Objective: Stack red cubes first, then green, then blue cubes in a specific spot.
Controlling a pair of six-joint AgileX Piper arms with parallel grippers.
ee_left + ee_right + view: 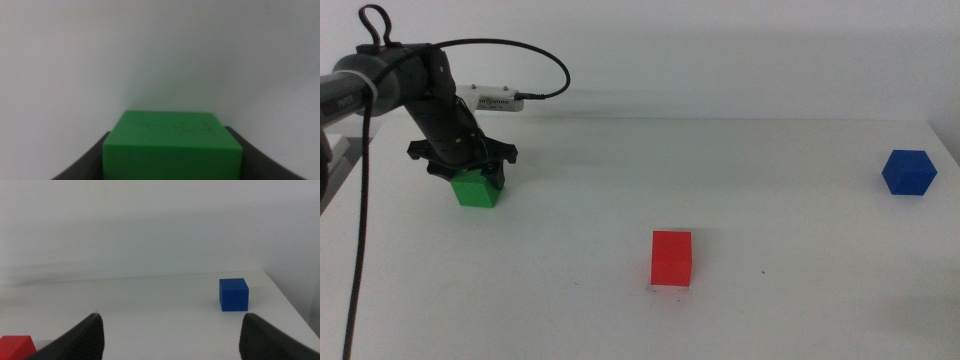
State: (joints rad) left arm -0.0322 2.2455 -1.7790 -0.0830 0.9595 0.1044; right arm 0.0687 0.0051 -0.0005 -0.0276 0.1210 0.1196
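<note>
The green cube rests on the white table at the far left. My left gripper reaches down over it. In the left wrist view the green cube fills the gap between the two dark jaws, which press against its sides. At the front middle stands the red cube, alone, with a tiny dark speck on the bare tabletop to its right. The blue cube sits at the far right. My right gripper is open and out of the middle view, facing the blue cube from a distance.
A small white device with a black cable is mounted on the left arm's wrist. The table's right edge runs just past the blue cube. Wide bare tabletop separates the three cubes.
</note>
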